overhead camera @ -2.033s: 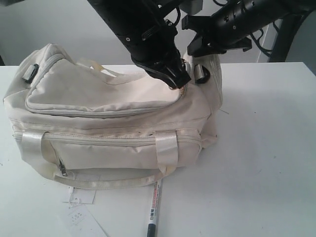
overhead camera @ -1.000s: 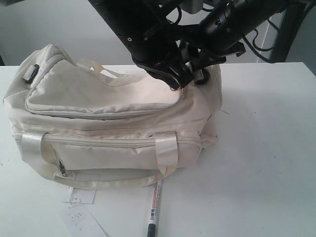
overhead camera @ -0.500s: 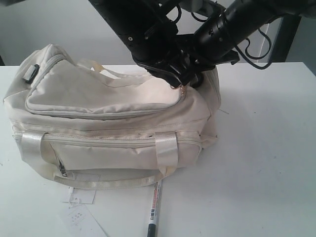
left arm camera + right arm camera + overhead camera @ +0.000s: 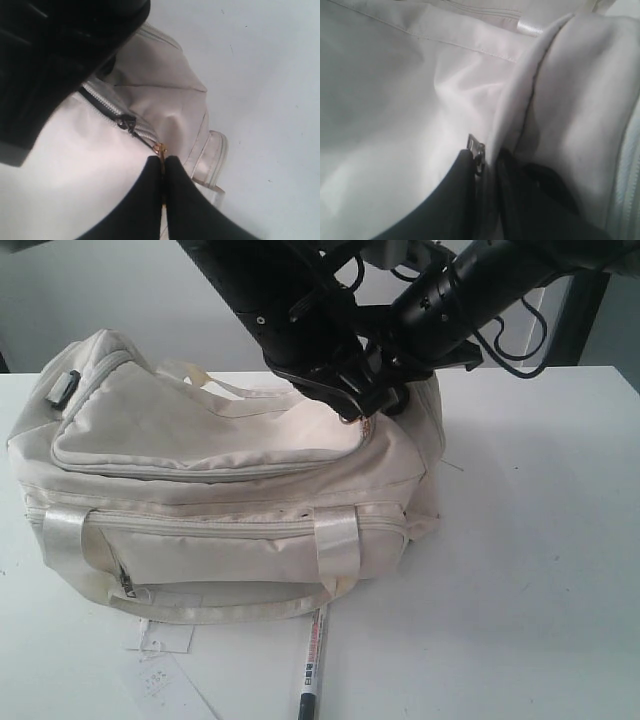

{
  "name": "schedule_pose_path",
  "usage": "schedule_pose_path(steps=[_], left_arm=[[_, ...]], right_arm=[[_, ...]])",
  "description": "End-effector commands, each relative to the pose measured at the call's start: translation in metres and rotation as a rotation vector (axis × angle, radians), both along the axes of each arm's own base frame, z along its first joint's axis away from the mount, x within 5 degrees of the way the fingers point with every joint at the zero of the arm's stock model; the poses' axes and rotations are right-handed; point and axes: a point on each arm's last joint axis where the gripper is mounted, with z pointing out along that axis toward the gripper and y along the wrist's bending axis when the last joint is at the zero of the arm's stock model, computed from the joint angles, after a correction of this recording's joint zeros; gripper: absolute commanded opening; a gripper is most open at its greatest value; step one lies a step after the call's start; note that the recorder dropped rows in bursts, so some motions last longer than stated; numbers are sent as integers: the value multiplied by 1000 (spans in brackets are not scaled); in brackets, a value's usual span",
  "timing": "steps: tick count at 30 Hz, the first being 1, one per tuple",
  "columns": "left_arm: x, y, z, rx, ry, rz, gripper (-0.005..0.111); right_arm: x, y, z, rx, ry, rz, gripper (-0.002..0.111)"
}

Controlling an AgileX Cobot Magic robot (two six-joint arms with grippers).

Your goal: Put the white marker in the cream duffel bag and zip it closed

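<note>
I see the cream duffel bag (image 4: 220,440) on the table (image 4: 540,540), with the white marker (image 4: 313,660) outside it.
At the bag's one o'clock corner, my left claw (image 4: 163,167) pinches the gold zipper pull (image 4: 160,149) and my right claw (image 4: 487,160) pinches bag fabric. The marker lies at six o'clock.

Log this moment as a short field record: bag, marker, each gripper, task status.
bag: cream duffel bag lying on the white table, paper tags in front of it
marker: white marker on the table in front of the bag, outside it
left arm: left gripper shut on the gold zipper pull at the bag's top
right arm: right gripper closed on a fold of the bag's fabric, close to the left gripper
task status: marker not yet in the bag
</note>
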Motion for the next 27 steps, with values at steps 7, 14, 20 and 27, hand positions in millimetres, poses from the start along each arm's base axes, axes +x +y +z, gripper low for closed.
schedule_pose_path(steps=[7,14,20,27], left_arm=[[-19,2,10,-28,93,-37,0],[-27,6,11,8,138,-64,0],[-31,4,14,-21,158,-100,0],[-36,2,14,-45,191,-156,0]], right_arm=[[9,-4,3,3,-83,-73,0],[11,-4,4,12,-93,-95,0],[13,-6,5,17,-116,-119,0],[16,-14,6,26,-122,-158,0]])
